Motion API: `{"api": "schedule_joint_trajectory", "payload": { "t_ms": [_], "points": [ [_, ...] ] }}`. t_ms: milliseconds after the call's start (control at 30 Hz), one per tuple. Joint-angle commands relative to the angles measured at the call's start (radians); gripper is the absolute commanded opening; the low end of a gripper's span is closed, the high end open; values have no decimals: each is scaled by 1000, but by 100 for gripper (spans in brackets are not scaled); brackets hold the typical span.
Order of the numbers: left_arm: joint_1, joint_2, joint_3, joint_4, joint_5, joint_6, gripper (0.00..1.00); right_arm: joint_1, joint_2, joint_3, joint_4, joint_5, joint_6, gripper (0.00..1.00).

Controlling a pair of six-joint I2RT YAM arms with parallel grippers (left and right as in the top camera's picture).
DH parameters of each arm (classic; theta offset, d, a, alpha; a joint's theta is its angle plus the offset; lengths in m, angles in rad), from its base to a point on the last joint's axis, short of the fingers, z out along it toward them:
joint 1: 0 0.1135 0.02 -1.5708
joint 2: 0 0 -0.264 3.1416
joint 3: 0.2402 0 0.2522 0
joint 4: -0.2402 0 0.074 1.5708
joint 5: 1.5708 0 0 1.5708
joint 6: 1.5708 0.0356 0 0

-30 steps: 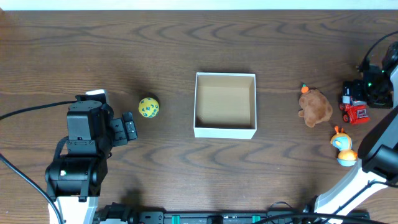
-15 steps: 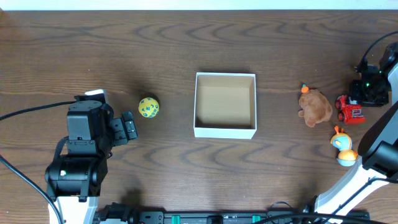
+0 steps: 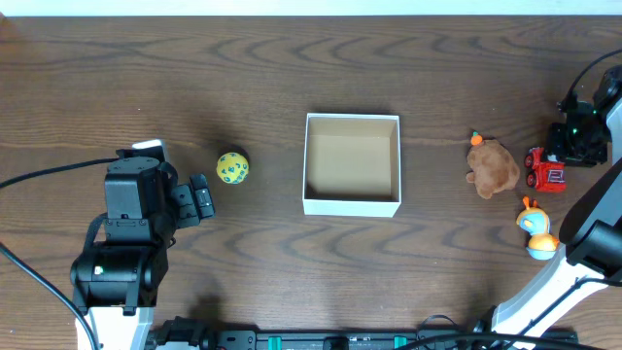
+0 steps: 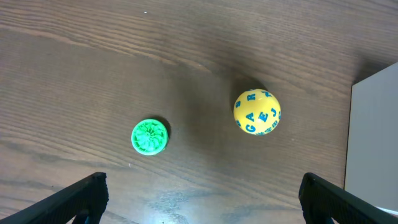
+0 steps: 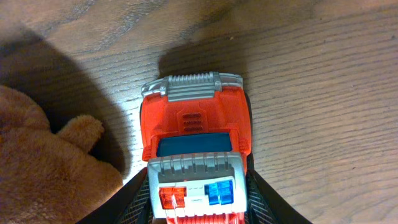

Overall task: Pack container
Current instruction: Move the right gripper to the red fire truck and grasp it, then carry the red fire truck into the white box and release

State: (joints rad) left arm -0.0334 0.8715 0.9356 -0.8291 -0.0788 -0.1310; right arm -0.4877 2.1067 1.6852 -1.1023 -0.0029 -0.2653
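Right of the box (image 3: 352, 206), right gripper (image 5: 198, 198) jaws clamp the red truck (image 5: 196, 121) by its sides, likely for carrying in; left gripper (image 4: 202, 190) jaws gape, empty.

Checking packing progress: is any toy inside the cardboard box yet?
No, in the overhead view the cardboard box shows only its bare tan floor; the yellow letter ball and red toy truck lie outside it.

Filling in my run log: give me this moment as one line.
left gripper open, empty | right gripper shut on red truck | container empty
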Motion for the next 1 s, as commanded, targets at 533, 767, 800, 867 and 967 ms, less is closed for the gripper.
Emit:
{"api": "schedule_joint_trajectory", "payload": {
  "t_ms": [533,767,800,867,967],
  "points": [
    [4,0,16,0,-8,-6,98,415,-621,72,-35,-91,382,1],
    [4,3,16,0,-8,-52,98,755,-574,50,11,-25,661,1],
    [4,3,16,0,-8,-52,98,791,-557,46,13,10,694,1],
    [4,3,16,0,-8,-52,98,856,-512,34,13,67,740,1],
    [4,3,16,0,-8,-52,98,926,-424,18,12,89,764,1]
  ]
}}
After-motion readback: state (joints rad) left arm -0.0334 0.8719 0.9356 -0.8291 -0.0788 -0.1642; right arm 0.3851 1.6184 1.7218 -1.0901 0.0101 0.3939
